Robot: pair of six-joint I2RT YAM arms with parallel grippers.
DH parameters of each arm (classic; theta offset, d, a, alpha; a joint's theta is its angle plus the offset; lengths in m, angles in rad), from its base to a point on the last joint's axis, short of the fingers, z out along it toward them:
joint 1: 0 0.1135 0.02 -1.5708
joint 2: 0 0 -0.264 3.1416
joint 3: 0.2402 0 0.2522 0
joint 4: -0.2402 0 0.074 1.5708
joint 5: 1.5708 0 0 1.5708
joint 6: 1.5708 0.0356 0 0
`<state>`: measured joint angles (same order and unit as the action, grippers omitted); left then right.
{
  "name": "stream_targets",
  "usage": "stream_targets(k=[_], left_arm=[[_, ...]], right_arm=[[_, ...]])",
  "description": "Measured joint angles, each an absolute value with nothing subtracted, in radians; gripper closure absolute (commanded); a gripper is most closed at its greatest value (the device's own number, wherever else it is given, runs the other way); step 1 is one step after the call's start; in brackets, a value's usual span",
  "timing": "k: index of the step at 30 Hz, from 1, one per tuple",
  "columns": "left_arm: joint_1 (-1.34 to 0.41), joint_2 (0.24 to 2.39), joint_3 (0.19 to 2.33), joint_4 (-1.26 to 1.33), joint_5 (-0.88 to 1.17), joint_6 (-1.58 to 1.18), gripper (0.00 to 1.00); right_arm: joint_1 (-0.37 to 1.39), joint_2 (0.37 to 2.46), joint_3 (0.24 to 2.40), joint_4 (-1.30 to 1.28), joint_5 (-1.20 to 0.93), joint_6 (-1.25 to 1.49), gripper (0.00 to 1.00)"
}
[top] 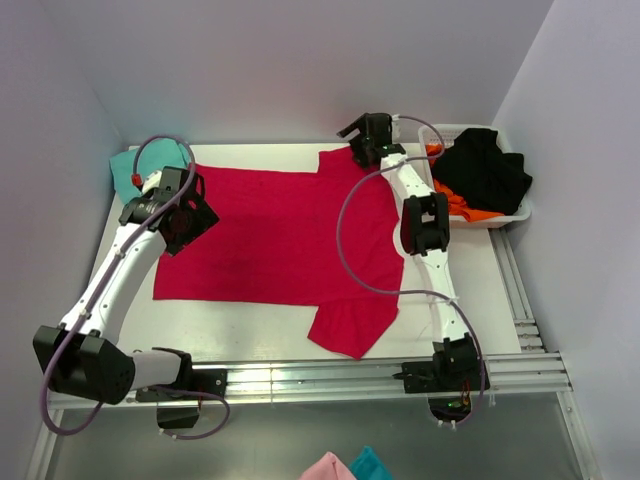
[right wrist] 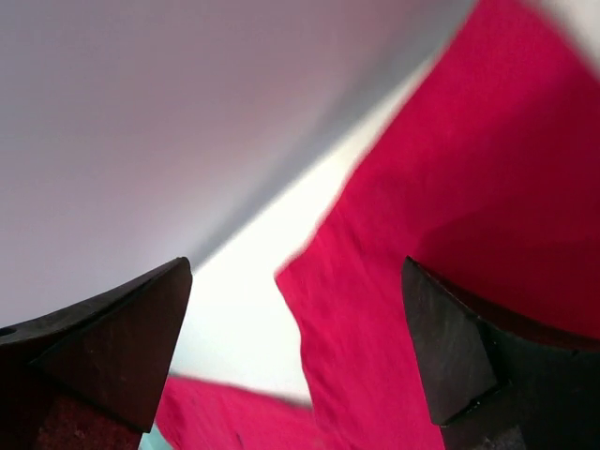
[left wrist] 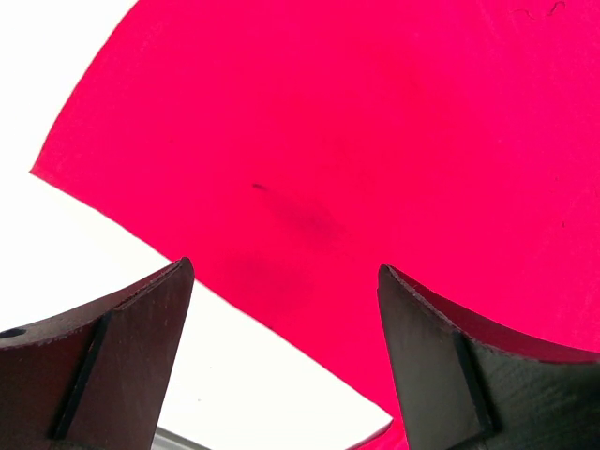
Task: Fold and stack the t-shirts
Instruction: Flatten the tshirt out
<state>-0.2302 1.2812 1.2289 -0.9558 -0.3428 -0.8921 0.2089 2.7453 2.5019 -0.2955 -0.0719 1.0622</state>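
Red shirt point(top: 280, 240) lies spread flat across the table point(top: 250, 320), collar to the right, one sleeve toward the far wall and the other toward the near rail. Left gripper point(top: 185, 215) hovers over the shirt's left end. Its wrist view shows the gripper point(left wrist: 286, 272) spread wide with nothing between the fingers, and the red shirt's point(left wrist: 375, 141) edge running across white table below. Right gripper point(top: 365, 135) is up at the far sleeve. From its wrist camera the gripper point(right wrist: 295, 272) is parted and empty too, with the red shirt point(right wrist: 422, 234) beneath and the wall close behind. Teal shirt point(top: 135, 165) sits in the far left corner, just beside the red one. Far right, a bin point(top: 520, 210) holds black cloth point(top: 485, 170) over orange cloth point(top: 470, 210).
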Motion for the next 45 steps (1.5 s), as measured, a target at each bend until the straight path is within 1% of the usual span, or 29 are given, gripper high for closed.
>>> stream_targets(k=[3, 6, 8, 11, 12, 13, 15, 18, 21, 22, 23, 25, 26, 29, 30, 31, 32, 34, 35, 37, 39, 40, 44, 45], left_arm=[[-0.230, 1.254, 1.229, -0.971, -0.347, -0.893, 0.13], [-0.230, 1.228, 1.222, -0.968, -0.348, -0.897, 0.11], [-0.230, 1.219, 1.215, -0.967, -0.349, -0.900, 0.10], [-0.231, 1.232, 1.213, -0.953, -0.356, -0.902, 0.05], [-0.230, 1.243, 1.215, -0.948, -0.364, -0.904, 0.02], [-0.230, 1.260, 1.220, -0.947, -0.369, -0.903, 0.01], [-0.230, 1.312, 1.245, -0.951, -0.385, -0.904, 0.01], [-0.227, 1.397, 1.284, -0.941, -0.390, -0.895, 0.01], [-0.219, 1.428, 1.276, -0.905, -0.366, -0.868, 0.01], [-0.216, 1.428, 1.265, -0.889, -0.357, -0.856, 0.08], [-0.215, 1.423, 1.250, -0.871, -0.351, -0.851, 0.11], [-0.216, 1.414, 1.237, -0.881, -0.376, -0.856, 0.10], [-0.225, 1.402, 1.237, -0.888, -0.402, -0.855, 0.01], [-0.276, 1.308, 1.227, -0.844, -0.444, -0.833, 0.01], [-0.299, 1.254, 1.213, -0.819, -0.444, -0.824, 0.07], [-0.308, 1.225, 1.202, -0.808, -0.437, -0.817, 0.17], [-0.311, 1.198, 1.177, -0.785, -0.404, -0.792, 0.21], [-0.295, 1.188, 1.131, -0.763, -0.356, -0.768, 0.19], [-0.292, 1.188, 1.086, -0.733, -0.335, -0.768, 0.17], [-0.300, 1.188, 0.970, -0.704, -0.285, -0.773, 0.17], [-0.317, 1.145, 0.844, -0.706, -0.227, -0.776, 0.19], [-0.322, 1.123, 0.813, -0.720, -0.210, -0.777, 0.19], [-0.324, 1.053, 0.795, -0.726, -0.167, -0.785, 0.26], [-0.324, 1.045, 0.797, -0.719, -0.154, -0.791, 0.26]], right_arm=[[0.183, 2.755, 2.497, -0.207, -0.072, 1.081, 0.00], [0.157, 2.732, 2.442, -0.099, -0.073, 1.061, 0.00], [0.144, 2.690, 2.383, -0.073, -0.076, 1.039, 0.00], [0.126, 2.575, 2.265, -0.094, -0.088, 0.989, 0.00], [0.121, 2.516, 2.218, -0.118, -0.091, 0.963, 0.00], [0.120, 2.465, 2.186, -0.147, -0.091, 0.944, 0.00], [0.120, 2.312, 2.087, -0.200, -0.084, 0.896, 0.00], [0.120, 2.001, 1.856, -0.229, -0.063, 0.845, 0.00], [0.121, 1.695, 1.623, -0.249, -0.059, 0.815, 0.01], [0.121, 1.612, 1.557, -0.266, -0.057, 0.807, 0.01], [0.125, 1.519, 1.480, -0.284, -0.048, 0.787, 0.01], [0.143, 1.411, 1.386, -0.353, -0.010, 0.741, 0.01], [0.163, 1.371, 1.348, -0.409, 0.020, 0.711, 0.01], [0.265, 1.303, 1.242, -0.542, 0.105, 0.654, 0.00], [0.289, 1.286, 1.211, -0.570, 0.113, 0.647, 0.00], [0.348, 1.229, 1.126, -0.632, 0.120, 0.639, 0.00], [0.386, 1.184, 1.064, -0.670, 0.117, 0.639, 0.00], [0.446, 1.079, 0.960, -0.770, 0.101, 0.654, 0.01], [0.471, 1.028, 0.921, -0.815, 0.099, 0.668, 0.01], [0.530, 0.961, 0.874, -0.892, 0.098, 0.698, 0.01], [0.604, 0.947, 0.844, -0.953, 0.091, 0.726, 0.01], [0.640, 0.951, 0.828, -0.978, 0.080, 0.743, 0.01], [0.785, 0.990, 0.728, -1.011, 0.033, 0.834, 0.01], [0.833, 0.990, 0.696, -1.017, 0.024, 0.867, 0.01]])
